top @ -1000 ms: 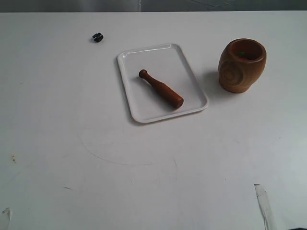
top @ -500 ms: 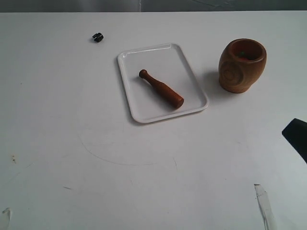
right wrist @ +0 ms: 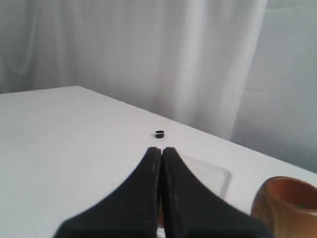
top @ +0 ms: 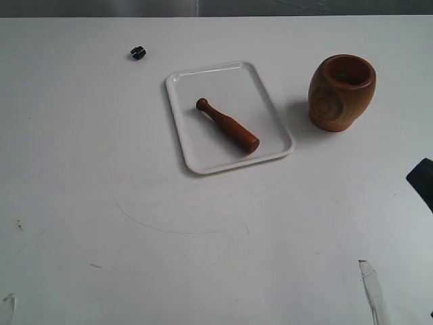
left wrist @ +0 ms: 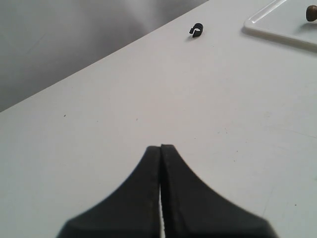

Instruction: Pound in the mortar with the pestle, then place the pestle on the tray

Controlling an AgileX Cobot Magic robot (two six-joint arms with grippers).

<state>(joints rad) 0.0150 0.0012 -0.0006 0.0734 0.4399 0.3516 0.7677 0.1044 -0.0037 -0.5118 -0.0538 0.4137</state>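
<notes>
Lying on tray (top: 252,87), pestle (top: 227,125), well apart from closed right gripper (right wrist: 161,149)

In the exterior view the tray (top: 197,145) lay on the table (top: 101,203) just above the frame's centre, its long sides slanting from upper left to lower right. The pestle (top: 228,126) lay on the tray along that slant, knob end toward the upper left and thick end toward the lower right corner. The mortar (top: 341,93) stood upright on the table in the upper right of the frame, to the right of the tray and apart from it. A small clip (top: 138,52) lay in the upper left, apart from the tray's nearest corner. A thin strip (top: 373,288) lay flat on the table near the lower right corner.
</notes>
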